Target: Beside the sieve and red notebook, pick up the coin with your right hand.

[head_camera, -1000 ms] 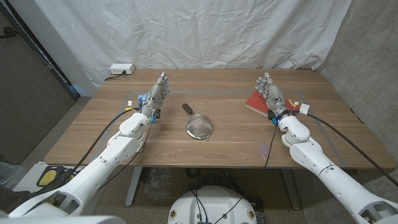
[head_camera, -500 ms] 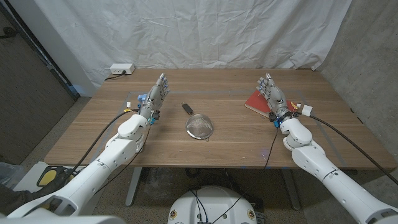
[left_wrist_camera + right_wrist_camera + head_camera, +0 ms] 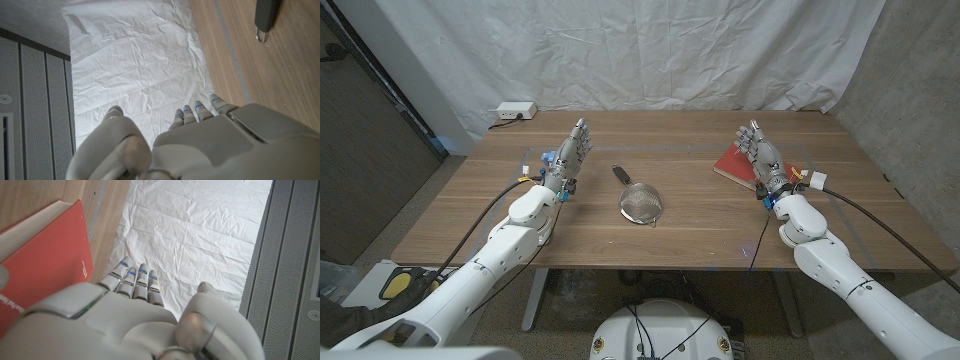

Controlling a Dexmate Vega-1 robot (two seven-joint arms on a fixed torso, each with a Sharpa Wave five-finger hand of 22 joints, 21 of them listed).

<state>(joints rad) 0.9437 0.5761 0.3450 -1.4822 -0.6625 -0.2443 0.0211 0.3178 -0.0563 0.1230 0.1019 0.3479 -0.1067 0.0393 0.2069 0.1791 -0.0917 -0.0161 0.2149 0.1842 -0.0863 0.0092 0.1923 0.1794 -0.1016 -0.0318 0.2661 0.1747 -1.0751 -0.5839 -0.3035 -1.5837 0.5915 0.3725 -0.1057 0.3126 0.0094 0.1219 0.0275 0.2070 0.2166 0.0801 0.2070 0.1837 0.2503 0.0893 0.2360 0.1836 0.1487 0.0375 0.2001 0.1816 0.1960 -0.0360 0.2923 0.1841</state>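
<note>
Both hands up off the wooden counter (image 3: 670, 225) w/ fingers spread, nothing held. Right hand (image 3: 761, 158) stands over the near edge of the flat red notebook (image 3: 732, 164), which lies on the counter's right side; the right wrist view shows its red cover (image 3: 45, 260) to the left of the hand. Left hand (image 3: 570, 157) stands on the left side. Round metal mesh sieve with a dark handle (image 3: 639, 203) lies btwn them, mid-counter. Small round coin: can't find it, too small or hidden
</note>
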